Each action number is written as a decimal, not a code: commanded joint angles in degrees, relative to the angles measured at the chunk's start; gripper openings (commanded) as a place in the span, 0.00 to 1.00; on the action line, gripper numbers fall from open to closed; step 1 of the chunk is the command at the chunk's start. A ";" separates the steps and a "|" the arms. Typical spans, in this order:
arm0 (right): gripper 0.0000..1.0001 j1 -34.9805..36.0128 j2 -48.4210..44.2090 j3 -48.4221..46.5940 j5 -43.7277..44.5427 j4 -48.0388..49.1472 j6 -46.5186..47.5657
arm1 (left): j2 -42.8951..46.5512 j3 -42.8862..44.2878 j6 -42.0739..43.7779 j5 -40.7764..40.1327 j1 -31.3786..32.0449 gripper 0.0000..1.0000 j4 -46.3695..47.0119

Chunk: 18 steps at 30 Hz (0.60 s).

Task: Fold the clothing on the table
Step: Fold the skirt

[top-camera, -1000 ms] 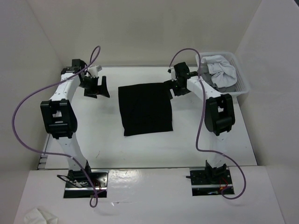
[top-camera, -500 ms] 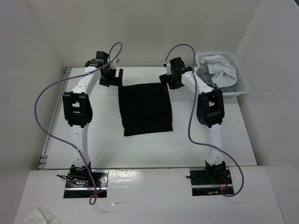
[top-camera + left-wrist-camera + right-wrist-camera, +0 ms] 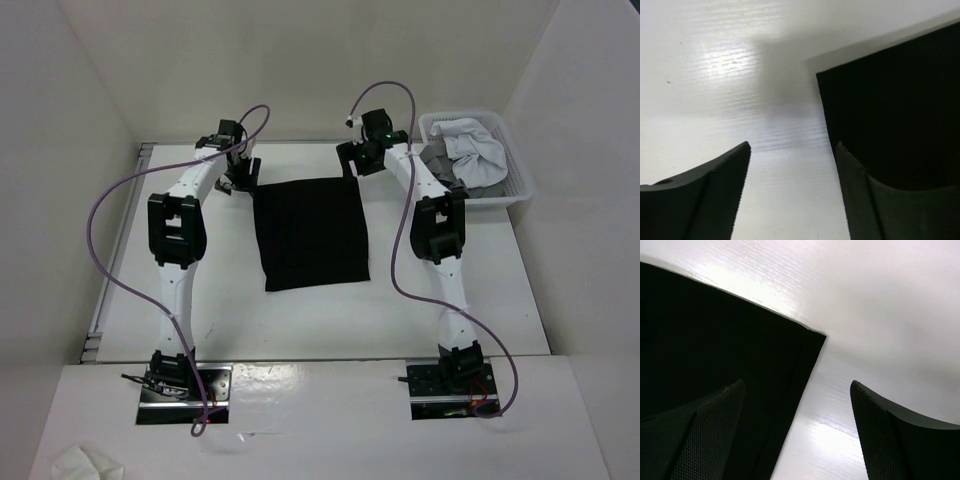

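- Both far corners of cloth (image 3: 310, 235) flanked, I see.
- L gripper (image 3: 793, 146): fingers spread, one over cloth, other over table (image 3: 220, 300).
- R gripper (image 3: 797, 383): fingers spread, corner btwn them.
- Cloth lies flat.

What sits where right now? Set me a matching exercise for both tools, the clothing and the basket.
1. left tool
2. right tool
3. clothing
4. basket

A. far right of the table, holding white and grey cloth
B. open, at the clothing's far left corner
C. lying flat, mid-table
D. open, at the clothing's far right corner

Pairs: 1-B, 2-D, 3-C, 4-A
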<state>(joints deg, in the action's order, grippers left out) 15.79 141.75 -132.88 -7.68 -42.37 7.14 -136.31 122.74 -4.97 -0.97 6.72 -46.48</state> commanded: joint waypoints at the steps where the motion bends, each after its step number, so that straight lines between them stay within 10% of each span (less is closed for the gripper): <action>1: 0.90 -0.32 2.99 -5.62 -1.19 -3.59 -0.02 | -2.28 4.69 -1.18 -2.54 -0.30 0.74 0.25; 18: 0.88 -0.32 5.82 -8.53 -1.72 -4.48 -0.02 | -8.79 9.98 -0.13 7.39 0.22 0.72 -2.56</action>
<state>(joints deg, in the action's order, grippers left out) 15.73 145.93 -138.78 -8.75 -45.93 7.14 -143.52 130.13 -4.80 3.97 6.70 -48.10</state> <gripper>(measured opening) 0.885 0.716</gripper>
